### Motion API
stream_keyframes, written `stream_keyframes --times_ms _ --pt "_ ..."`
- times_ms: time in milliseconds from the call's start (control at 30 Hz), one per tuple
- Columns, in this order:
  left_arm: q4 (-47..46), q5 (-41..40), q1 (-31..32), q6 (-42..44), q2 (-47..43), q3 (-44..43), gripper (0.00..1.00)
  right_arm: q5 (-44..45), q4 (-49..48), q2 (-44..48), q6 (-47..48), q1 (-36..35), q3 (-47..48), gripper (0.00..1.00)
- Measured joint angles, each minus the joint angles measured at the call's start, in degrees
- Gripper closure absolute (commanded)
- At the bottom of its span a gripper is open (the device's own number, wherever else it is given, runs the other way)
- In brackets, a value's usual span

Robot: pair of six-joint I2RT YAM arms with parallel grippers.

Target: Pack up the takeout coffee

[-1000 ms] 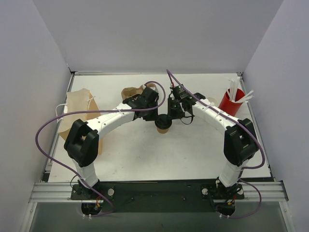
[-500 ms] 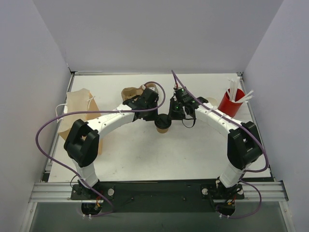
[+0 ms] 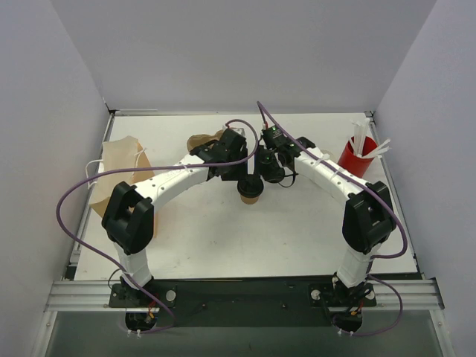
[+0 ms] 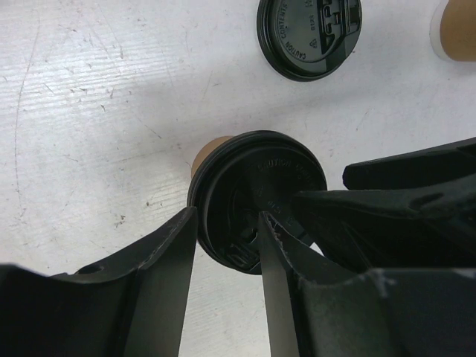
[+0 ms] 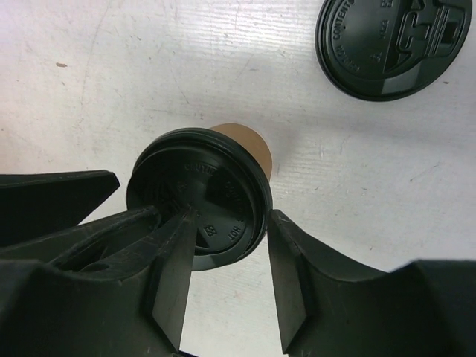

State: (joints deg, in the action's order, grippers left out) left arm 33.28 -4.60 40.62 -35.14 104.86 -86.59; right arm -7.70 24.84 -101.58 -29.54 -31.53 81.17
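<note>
Currently: takeout coffee [image 3: 251, 192] upright on the white tabletop [image 3: 223, 238], a little above the middle of the top view, between the two wrists. Its black lid [image 4: 253, 167] is seated. A sliver of brown kraft wall shows past the rim at the lid's upper left in the left wrist view.

Note on the left fingers [image 4: 165, 275]: apart. One sits just outside the lid's left rim and the other lies over the lid top, so the rim falls in the gap. The gap is wider than the rim; contact cannot be told.

Note on the right fingers [image 5: 291, 275]: apart as well. One stands just off the lid's right rim, the other over the lid top, straddling from the opposite side. Contact cannot be told. Neither pair is clamped on the cup.

Other items:
- a loose black lid [image 4: 309, 33] flat on the tabletop at the top of the left wrist frame, apart from the cup
- a brown cup [image 4: 455, 30] cut off by that frame's upper right corner
- a red cup [image 3: 354, 156] with white straws [image 3: 368, 140] at the right of the top view
- a pale paper bag [image 3: 119, 171] at the far left
</note>
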Motion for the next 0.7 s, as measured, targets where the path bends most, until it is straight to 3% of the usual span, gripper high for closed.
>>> stream_keyframes --times_ms 133,233,400,533,700 --pt "0.5 0.3 -0.9 0.7 -0.6 -0.2 0.50 0.9 1.7 0.0 0.7 0.0 2.9 0.57" --pt "1.0 0.3 -2.1 0.9 -2.0 0.0 0.50 1.1 2.2 0.0 1.0 -0.4 3.8 0.50" --pt "0.9 -0.1 -7.1 1.1 -10.2 5.0 0.49 2.2 3.4 0.0 1.7 -1.9 3.8 0.35" --pt "0.8 -1.6 -11.9 1.5 -16.7 8.6 0.49 3.4 3.9 0.0 2.6 -4.7 3.8 0.30" --pt "0.7 -2.1 -13.2 1.9 -20.5 12.7 0.49 5.6 5.3 -0.9 3.3 -7.5 5.0 0.24"
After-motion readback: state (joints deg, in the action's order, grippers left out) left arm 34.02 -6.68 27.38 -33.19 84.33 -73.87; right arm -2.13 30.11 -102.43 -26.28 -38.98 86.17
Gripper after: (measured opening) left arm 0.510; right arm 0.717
